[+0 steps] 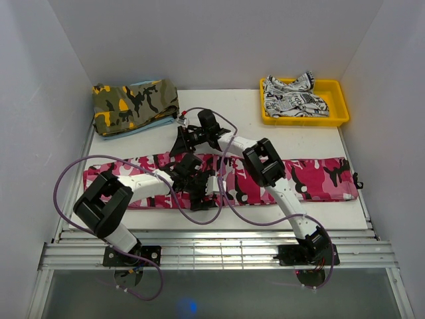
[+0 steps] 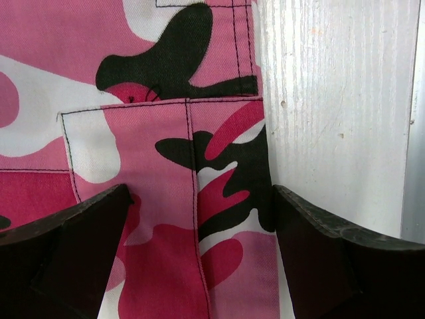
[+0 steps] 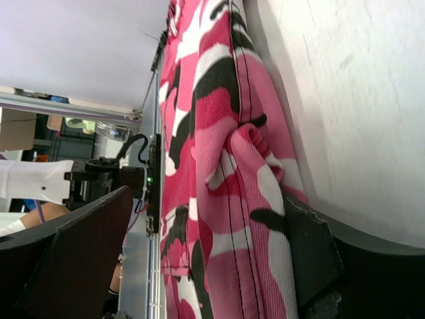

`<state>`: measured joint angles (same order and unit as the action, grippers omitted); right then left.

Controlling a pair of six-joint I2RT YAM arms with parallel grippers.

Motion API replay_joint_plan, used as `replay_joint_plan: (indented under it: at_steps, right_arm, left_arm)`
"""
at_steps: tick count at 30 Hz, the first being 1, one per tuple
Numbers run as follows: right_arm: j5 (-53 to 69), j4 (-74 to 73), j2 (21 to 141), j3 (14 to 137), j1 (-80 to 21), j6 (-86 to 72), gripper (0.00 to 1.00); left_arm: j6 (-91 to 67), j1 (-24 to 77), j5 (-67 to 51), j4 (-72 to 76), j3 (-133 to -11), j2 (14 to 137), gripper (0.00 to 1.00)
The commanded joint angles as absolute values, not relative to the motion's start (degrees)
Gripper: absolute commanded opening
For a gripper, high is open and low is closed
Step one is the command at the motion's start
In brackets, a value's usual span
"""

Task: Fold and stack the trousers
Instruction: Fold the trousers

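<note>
From above: trousers [image 1: 312,179] flat across the middle of the table [image 1: 232,119], long axis left to right, one end toward each side wall, waist end hard to tell. Left gripper [image 1: 198,196] low at the near edge, right gripper [image 1: 184,143] at the far edge, both about mid-length, likely set for a fold. Left wrist view: left gripper [image 2: 199,266] spread wide, straddling the pocketed edge, nothing pinched yet. Right wrist view: right gripper [image 3: 206,259] released too, bunched cloth between the fingers, one finger tucked at the cloth's edge against the table, probably to scoop under.
</note>
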<state>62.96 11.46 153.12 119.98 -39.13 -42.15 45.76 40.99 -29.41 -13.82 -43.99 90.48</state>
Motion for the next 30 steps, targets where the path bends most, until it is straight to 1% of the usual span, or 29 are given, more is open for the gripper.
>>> replay_joint_plan:
  at_steps: [1,5,9,12,16,17,18,19,21,23,24,25,27,28,29,30]
  right_arm:
    - [63.9,25.2,156.9,123.5,-40.1,-52.2,0.90]
    - [63.7,33.6,157.7,124.5,-40.4,-56.1,0.90]
    - [62.1,35.4,160.1,130.1,-39.7,-55.7,0.90]
    - [61.4,37.5,160.4,131.0,-39.0,-56.6,0.90]
    - [63.0,38.3,155.1,127.2,-36.2,-55.9,0.92]
    - [62.7,36.4,153.9,126.8,-35.3,-54.2,0.92]
    - [62.1,30.3,152.6,127.2,-33.9,-51.6,0.92]
    - [61.4,26.8,149.9,127.4,-31.1,-45.8,0.92]
    - [58.1,15.7,147.5,129.2,-28.1,-39.8,0.91]
    - [56.1,8.3,144.6,130.4,-23.6,-32.8,0.91]
    - [55.8,2.9,143.2,129.6,-22.0,-31.0,0.91]
    - [55.8,0.5,140.2,128.1,-19.4,-29.0,0.92]
    - [53.0,-7.3,136.9,124.4,-17.2,-18.8,0.92]
    - [52.1,-14.3,134.0,123.4,-15.4,-15.0,0.95]
    - [49.4,-17.9,132.6,122.6,-14.8,-8.3,0.98]
    - [48.9,-21.1,131.3,120.5,-14.2,-5.5,1.00]
  left_arm:
    - [46.1,41.2,-28.3,-15.0,-43.2,93.0,0.98]
    - [45.9,41.2,-29.0,-15.0,-42.8,92.7,0.98]
    - [45.4,41.2,-29.4,-14.9,-42.0,92.7,0.98]
    - [44.9,41.2,-29.6,-14.9,-41.5,92.5,0.98]
    - [43.2,41.1,-27.4,-14.0,-41.2,91.1,0.98]
    - [42.2,41.1,-27.1,-14.1,-42.1,90.3,0.98]
    - [40.5,41.0,-26.0,-14.1,-43.0,88.3,0.98]
    - [37.6,40.8,-26.0,-15.6,-44.3,87.4,0.98]
    - [35.3,40.5,-25.7,-19.4,-49.4,85.3,0.98]
    - [31.8,39.9,-25.8,-21.9,-53.1,83.9,0.98]
    - [30.5,38.3,-25.8,-23.5,-56.4,82.7,0.98]
    - [29.1,37.3,-27.1,-24.6,-58.2,82.2,0.98]
    - [24.9,33.6,-29.8,-25.8,-62.8,81.4,0.98]
    - [23.6,29.1,-32.6,-27.1,-64.2,81.1,0.98]
    - [22.8,26.6,-33.9,-27.9,-65.8,81.2,0.98]
    - [21.9,21.8,-34.8,-29.8,-68.7,81.6,0.98]
